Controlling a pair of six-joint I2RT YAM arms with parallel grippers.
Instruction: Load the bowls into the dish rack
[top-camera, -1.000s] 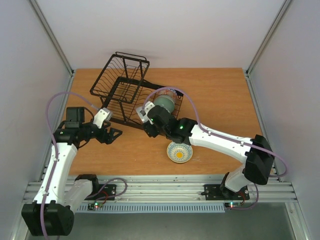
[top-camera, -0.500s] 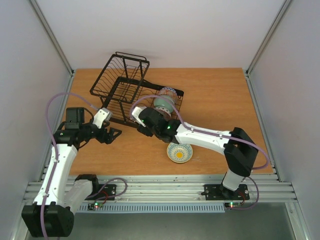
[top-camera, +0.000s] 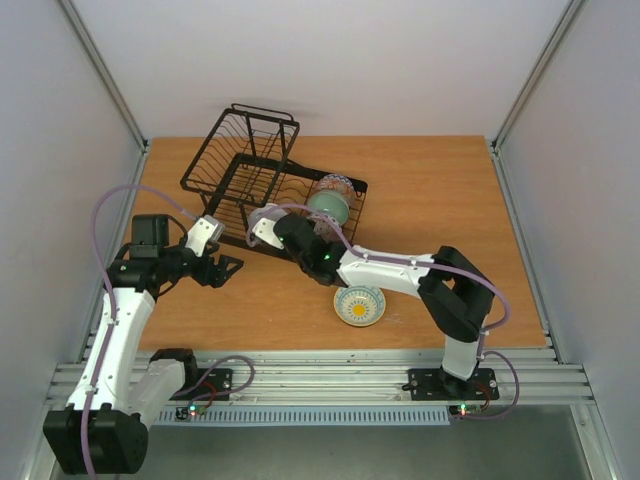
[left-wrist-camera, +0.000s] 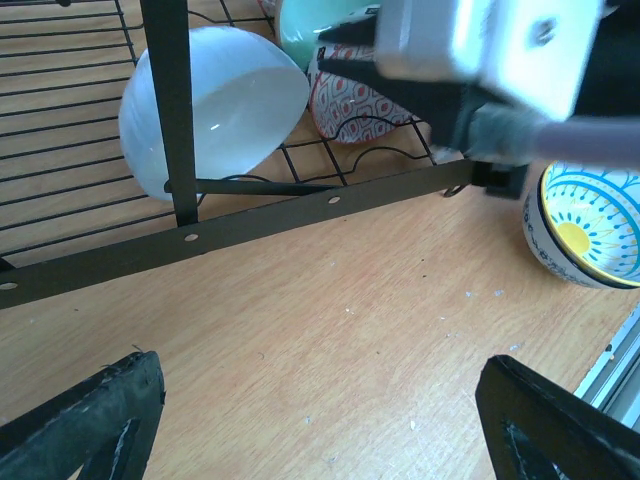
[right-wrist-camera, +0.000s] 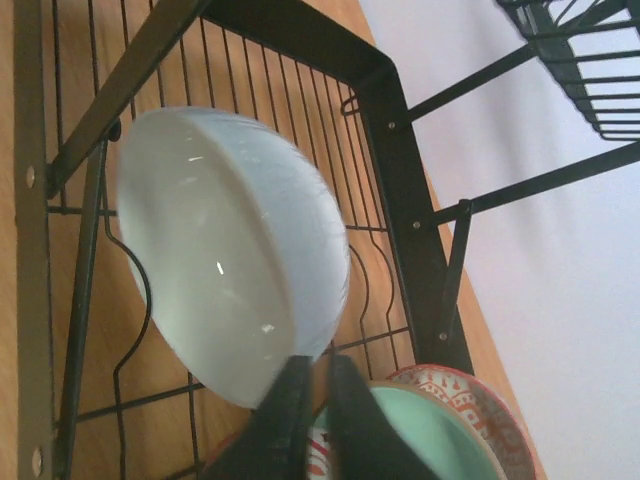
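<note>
The black wire dish rack (top-camera: 240, 160) stands at the table's back left. Four bowls lean in its flat tray: a white one (left-wrist-camera: 215, 105), a sage green one (top-camera: 328, 207) and two red-and-white patterned ones (top-camera: 338, 184). In the right wrist view my right gripper (right-wrist-camera: 318, 385) is shut, its tips against the lower rim of the white bowl (right-wrist-camera: 230, 250), with nothing between them. The blue-patterned bowl with a yellow centre (top-camera: 359, 305) sits on the table in front of the rack. My left gripper (top-camera: 232, 268) hovers open over bare wood left of the rack's front bar.
The rack's taller basket section (top-camera: 262, 128) rises at its far end. The right arm (top-camera: 400, 272) stretches across the table's middle, passing just behind the blue bowl. A metal rail (top-camera: 320, 375) runs along the near edge.
The right arm has slid left along the rack toward the white bowl, and its jaws have gone from open to shut. The left arm has not moved.
</note>
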